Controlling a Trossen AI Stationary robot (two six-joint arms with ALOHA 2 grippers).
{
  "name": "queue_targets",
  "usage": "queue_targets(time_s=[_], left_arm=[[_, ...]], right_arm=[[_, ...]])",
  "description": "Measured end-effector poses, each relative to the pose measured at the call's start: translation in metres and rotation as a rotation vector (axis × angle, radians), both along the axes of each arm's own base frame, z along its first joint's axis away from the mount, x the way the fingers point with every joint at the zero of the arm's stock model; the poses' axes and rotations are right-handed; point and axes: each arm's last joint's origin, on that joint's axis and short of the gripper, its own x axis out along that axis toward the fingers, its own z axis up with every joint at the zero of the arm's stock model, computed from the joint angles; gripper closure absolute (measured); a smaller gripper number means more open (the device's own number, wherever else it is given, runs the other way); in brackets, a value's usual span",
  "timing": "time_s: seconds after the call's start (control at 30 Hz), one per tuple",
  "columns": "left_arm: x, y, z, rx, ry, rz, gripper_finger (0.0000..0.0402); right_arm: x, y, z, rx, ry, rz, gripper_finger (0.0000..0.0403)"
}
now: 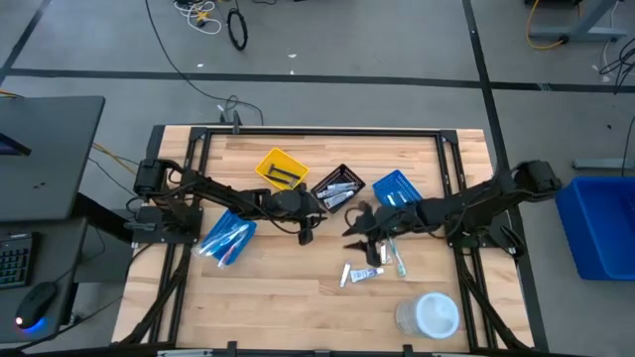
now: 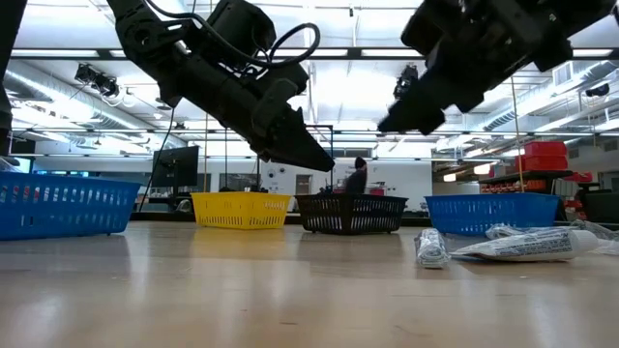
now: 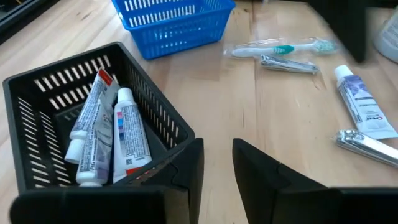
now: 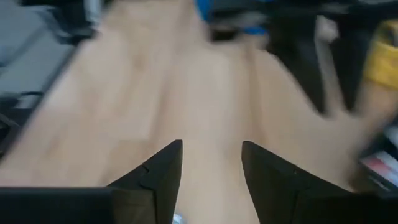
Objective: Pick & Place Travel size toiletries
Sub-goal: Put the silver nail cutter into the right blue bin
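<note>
On the wood table lie loose travel size toiletries: a white tube (image 3: pixel 364 112), a pale toothbrush (image 3: pixel 280 48) and metal clippers (image 3: pixel 289 64); from above they show as a tube (image 1: pixel 362 274) and a toothbrush (image 1: pixel 397 258). A black bin (image 3: pixel 37 112) holds several white tubes (image 3: pixel 124 137). My left gripper (image 3: pixel 217 168) hangs open with a narrow gap just beside the black bin's near corner, above the table, with nothing between its fingers. My right gripper (image 4: pixel 211 168) is open over bare wood near the table's middle (image 1: pixel 355 226), above and beside the loose items.
A yellow bin (image 1: pixel 281 169) and a blue bin (image 1: pixel 397 188) flank the black bin (image 1: pixel 337 188) at the back. Another blue bin (image 1: pixel 228 238) sits at the left under my left arm. A round white tub (image 1: pixel 429 315) stands near the front right. Bare wood lies front left.
</note>
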Motion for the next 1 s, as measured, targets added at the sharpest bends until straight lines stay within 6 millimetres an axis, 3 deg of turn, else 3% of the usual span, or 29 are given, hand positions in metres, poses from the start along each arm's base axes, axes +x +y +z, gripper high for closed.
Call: queue_targets(time_s=[0.2,0.33,0.67,0.8,1.0], left_arm=[[0.000,0.000,0.000,-0.003,-0.001,0.002,0.0309],[0.000,0.000,0.000,0.000,0.000,0.001,0.0308],[0.000,0.000,0.000,0.001,-0.001,0.004,0.0310],[0.000,0.000,0.000,0.002,-0.001,0.004,0.0310],[0.000,0.000,0.000,0.002,-0.001,0.005,0.0310]], right_arm=[[0.015,0.021,-0.021,0.056,-0.039,0.152,0.0228],[0.018,0.032,-0.040,-0.002,-0.004,0.214,0.0216],[0.034,0.055,-0.017,-0.190,0.071,0.391,0.0206],[0.028,0.052,-0.025,-0.232,0.177,0.409,0.0219],[0.034,0.049,-0.049,-0.232,0.250,0.385,0.0228]])
